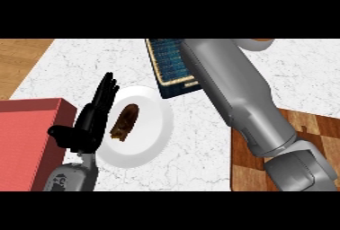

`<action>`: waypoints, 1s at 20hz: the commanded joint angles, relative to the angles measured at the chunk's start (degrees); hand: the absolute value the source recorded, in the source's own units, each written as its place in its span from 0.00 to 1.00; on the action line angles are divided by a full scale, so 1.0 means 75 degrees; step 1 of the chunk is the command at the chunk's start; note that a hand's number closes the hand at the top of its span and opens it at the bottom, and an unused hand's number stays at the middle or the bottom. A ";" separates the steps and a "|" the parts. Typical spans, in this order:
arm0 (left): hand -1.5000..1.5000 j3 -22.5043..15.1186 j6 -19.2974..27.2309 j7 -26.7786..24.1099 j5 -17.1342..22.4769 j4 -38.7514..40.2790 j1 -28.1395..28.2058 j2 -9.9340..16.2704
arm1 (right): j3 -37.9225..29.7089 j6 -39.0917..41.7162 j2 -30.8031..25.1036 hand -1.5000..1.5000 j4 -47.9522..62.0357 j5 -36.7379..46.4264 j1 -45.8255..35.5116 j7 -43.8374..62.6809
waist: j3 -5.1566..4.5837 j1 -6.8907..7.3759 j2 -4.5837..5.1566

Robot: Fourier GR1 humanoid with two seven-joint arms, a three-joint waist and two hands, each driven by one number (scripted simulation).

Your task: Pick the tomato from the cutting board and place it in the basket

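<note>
The wooden cutting board [310,131] lies at the lower right, partly under my right forearm [232,90]. No tomato shows on it or anywhere else. The dark blue woven basket [171,67] with a tan rim sits at the top centre. My right forearm stretches up across the basket's right side, and its hand is past the top of the view. My left hand [90,121] rests open at the left, fingers pointing up, holding nothing.
A white plate [149,134] with a brown piece of food [125,122] sits just right of my left hand. A red box [26,139] fills the left edge. A grey rounded object [256,43] peeks in at the top right.
</note>
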 commanded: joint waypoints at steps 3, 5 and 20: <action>0.50 0.0020 -0.0048 0.0058 0.0044 -0.0072 -0.0061 0.0032 | 0.0126 -0.0464 0.0090 1.00 0.0437 -0.0293 0.0074 0.1877 | 0.0008 -0.0023 -0.0028; 0.50 -0.0010 -0.0013 -0.0023 0.0004 -0.0040 -0.0028 -0.0012 | 0.0228 -0.0881 0.0090 1.00 0.0400 -0.0418 0.0268 0.1876 | 0.0014 -0.0044 0.0000; 0.50 0.0295 -0.0069 -0.0158 0.0186 -0.0146 0.0417 0.0168 | 0.0209 -0.2092 0.0090 1.00 0.0414 -0.0548 0.1143 0.1871 | 0.0025 -0.0494 -0.0142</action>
